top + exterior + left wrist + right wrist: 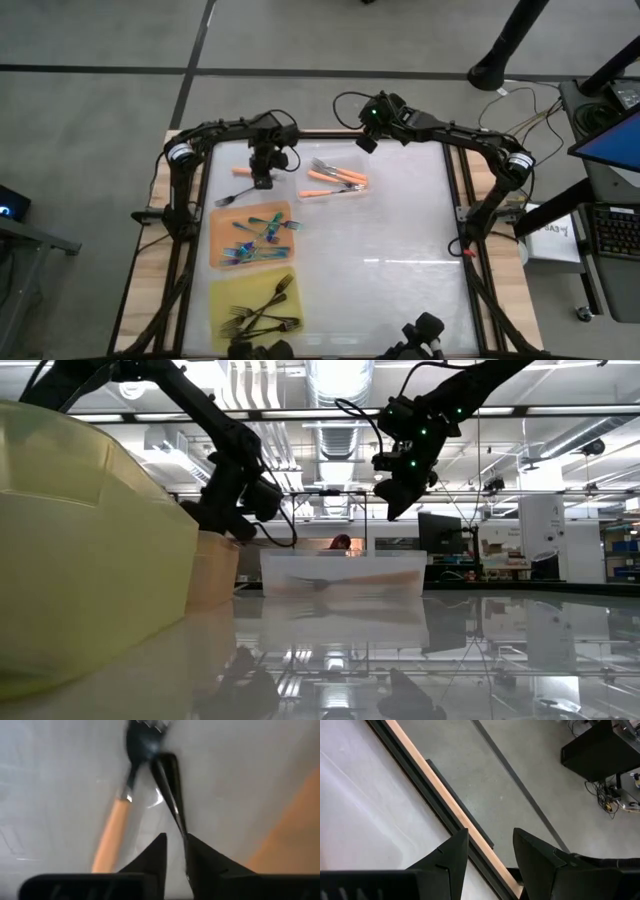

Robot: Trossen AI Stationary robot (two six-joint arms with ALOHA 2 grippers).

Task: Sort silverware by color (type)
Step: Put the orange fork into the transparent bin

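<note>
Bottom left of high view: black forks (262, 312) are lying in the yellow bin (222, 292). Above it, teal forks (258, 236) are sitting in the orange bin (222, 225). An orange-handled fork (233, 196) is lying on the table (400, 220) beside the left gripper (262, 182), whose fingers (155, 857) are pinching together on a black fork's handle. More orange forks (338, 180) are filling the clear tray (333, 194). Upper centre, the right gripper (365, 140) is hovering, fingers apart. No legible writing.

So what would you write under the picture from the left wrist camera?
The left gripper closes on a black fork beside an orange-handled fork on the table.
</note>
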